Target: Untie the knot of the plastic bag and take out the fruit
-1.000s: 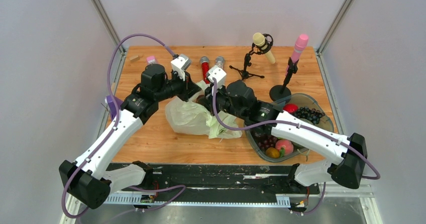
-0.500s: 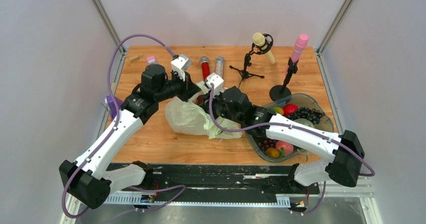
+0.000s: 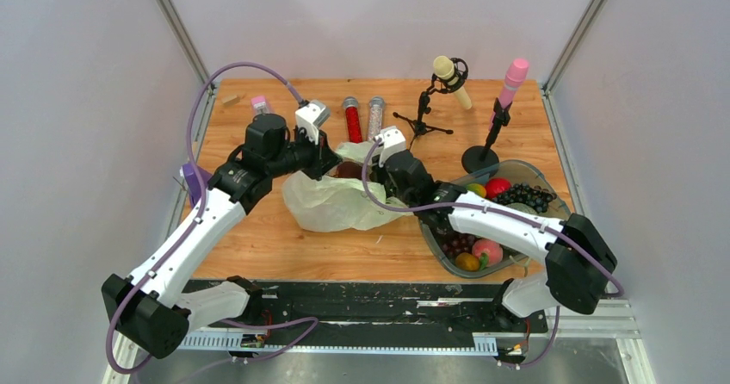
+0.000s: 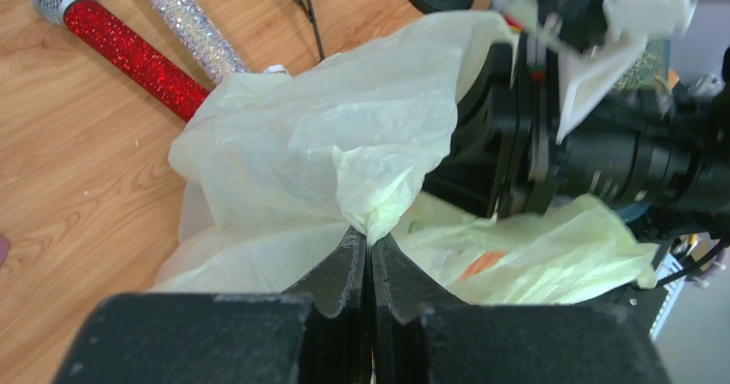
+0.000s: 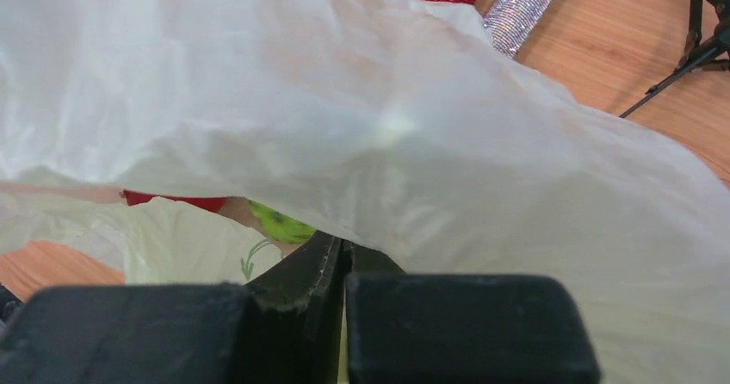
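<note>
Left hand (image 4: 370, 248) and right hand (image 5: 343, 253), the left pinching the plastic bag (image 3: 331, 205) and the right reaching into it, have drawn its mouth wider, exposing the fruit (image 5: 280, 225).

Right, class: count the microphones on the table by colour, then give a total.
Red microphone: 1
Silver microphone: 1
Cream microphone: 1
Pink microphone: 1
Total: 4

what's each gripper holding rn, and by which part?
Only the left gripper holds the plastic bag. The left gripper pinches a bunched fold of its film; the right gripper looks shut on nothing, its fingertips inside the bag's mouth.
</note>
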{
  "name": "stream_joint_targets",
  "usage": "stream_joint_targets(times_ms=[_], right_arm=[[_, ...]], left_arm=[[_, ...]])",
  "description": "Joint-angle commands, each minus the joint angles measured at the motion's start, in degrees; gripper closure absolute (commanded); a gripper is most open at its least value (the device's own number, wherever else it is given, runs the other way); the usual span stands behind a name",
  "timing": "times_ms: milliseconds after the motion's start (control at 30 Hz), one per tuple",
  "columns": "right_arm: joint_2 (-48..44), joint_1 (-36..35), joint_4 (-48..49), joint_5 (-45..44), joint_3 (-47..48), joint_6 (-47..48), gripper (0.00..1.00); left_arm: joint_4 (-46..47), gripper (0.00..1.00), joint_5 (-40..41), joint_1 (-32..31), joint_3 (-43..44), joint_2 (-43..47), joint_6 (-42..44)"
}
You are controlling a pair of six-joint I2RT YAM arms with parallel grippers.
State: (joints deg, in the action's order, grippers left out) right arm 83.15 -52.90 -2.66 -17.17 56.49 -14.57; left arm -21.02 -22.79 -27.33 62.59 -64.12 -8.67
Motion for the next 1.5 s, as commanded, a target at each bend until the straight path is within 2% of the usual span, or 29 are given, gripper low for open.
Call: stream_joint_targets(times_ms=[0, 67, 100, 167, 333, 367, 467, 567, 633, 867, 1000, 1233, 1467], right_arm=[[-4.5, 4.6, 2.9, 9.9, -2.0, -1.2, 0.95], [-4.8, 5.2, 4.4, 15.3, -2.5, 0.5, 0.89], [-4.6, 5.3, 4.4, 18.0, -2.5, 1.0, 0.86], [-3.8, 5.3, 4.5, 22.1, -2.1, 1.5, 0.83], [-2.4, 5.3, 5.1, 29.4, -1.2, 0.9, 0.81], [-2.3, 5.4, 5.2, 30.5, -1.2, 0.8, 0.81], [-2.3, 5.4, 5.6, 31.2, -1.8, 0.6, 0.81], [-2.3, 5.3, 7.1, 30.1, -3.0, -0.3, 0.81], [-1.9, 5.2, 9.4, 29.6, -3.9, -1.4, 0.8], [3.5, 1.8, 20.9, 24.3, -7.5, -1.9, 0.81], [5.3, -1.8, 24.2, 23.9, -8.7, -0.4, 0.83], [3.3, -7.7, 31.2, 33.4, -15.2, 0.6, 0.9], [8.5, -11.5, 28.2, 46.8, -14.9, 5.4, 0.93]], left_arm=[[-2.5, 0.86, 1.8, -0.2, -0.9, 2.1, 2.0], [-3.6, 0.75, 3.6, -1.4, -1.6, 2.4, 1.9], [-4.6, 0.64, 5.5, -2.1, -1.7, 2.4, 1.7], [-6.0, 0.53, 9.1, -4.5, -2.0, 2.0, 1.6], [-9.0, 0.36, 17.7, -8.7, -1.6, 0.5, -0.7], [-10.4, 0.3, 20.0, -8.9, -1.2, 0.4, -0.8], [-13.1, 0.25, 24.4, -9.9, -0.3, 0.5, -0.4], [-15.3, 0.26, 25.6, -10.3, -0.3, 0.6, 0.3], [-16.1, 0.31, 26.3, -11.0, -0.8, 0.2, 0.5], [-15.2, 0.6, 26.6, -11.7, -3.0, 0.3, -0.5], [-14.5, 0.7, 27.5, -11.6, -3.4, 1.2, -0.8], [-13.4, 0.79, 32.0, -11.6, -4.3, 0.9, -3.6], [-11.6, 0.81, 32.0, -11.6, -5.8, 0.7, -5.5]])
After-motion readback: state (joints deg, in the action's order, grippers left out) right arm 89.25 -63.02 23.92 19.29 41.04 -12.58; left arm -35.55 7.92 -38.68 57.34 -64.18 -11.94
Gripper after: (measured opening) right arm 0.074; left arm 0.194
